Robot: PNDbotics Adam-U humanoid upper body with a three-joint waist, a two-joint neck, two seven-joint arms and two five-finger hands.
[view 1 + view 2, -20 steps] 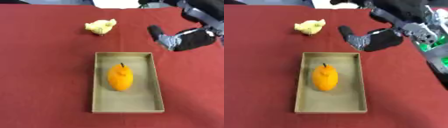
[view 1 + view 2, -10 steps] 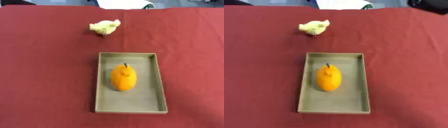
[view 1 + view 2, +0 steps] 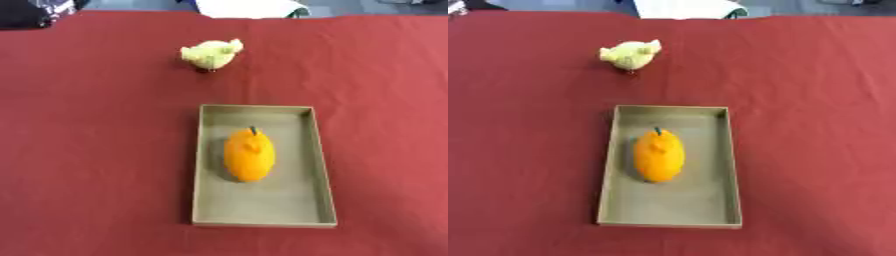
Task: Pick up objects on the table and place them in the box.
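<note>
The red-covered tabletop is being shown nearly edge to edge. A shallow olive rectangular box is resting on it near the middle, its long sides running away from the camera. An orange fruit-shaped object with a small dark stem is resting inside the box, sitting upright near the middle, apart from the walls. A small yellow chick-like toy is being left on the cloth beyond the box, well apart from its far rim. Only part of the left hand is being shown, so whether the fingers are apart or together cannot be told.
</note>
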